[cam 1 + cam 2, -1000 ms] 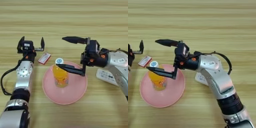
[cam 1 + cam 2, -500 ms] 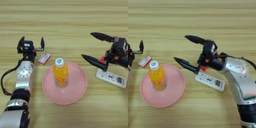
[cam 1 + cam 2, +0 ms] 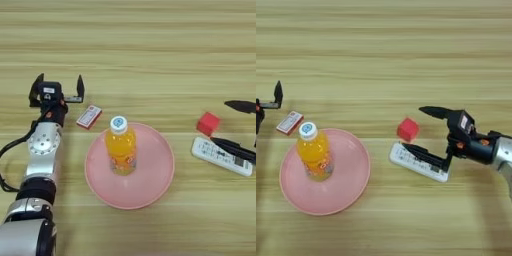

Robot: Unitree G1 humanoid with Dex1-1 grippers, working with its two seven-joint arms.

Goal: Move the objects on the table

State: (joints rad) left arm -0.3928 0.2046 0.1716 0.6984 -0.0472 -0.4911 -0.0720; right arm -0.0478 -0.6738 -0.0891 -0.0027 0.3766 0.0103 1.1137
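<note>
An orange drink bottle [image 3: 120, 147] with a white cap stands upright on the round pink plate [image 3: 156, 181] in the middle of the wooden table [image 3: 140, 60]. A small flat red-and-white box [image 3: 89, 116] lies just off the plate's upper left rim. My left gripper [image 3: 56, 89] is open at the far left, above and left of the box, holding nothing. My right gripper [image 3: 419, 129] is open at the right, its lower finger lying over a white remote control [image 3: 417, 161] and its upper finger above a small red cube [image 3: 408, 129].
The white remote control and the red cube lie right of the plate. My left arm [image 3: 41, 155] runs down the left edge of the table.
My right gripper has drawn back to the right, from the bottle on the plate to above the remote, leaving the bottle standing. The red cube has come into sight. The left arm has stayed put.
</note>
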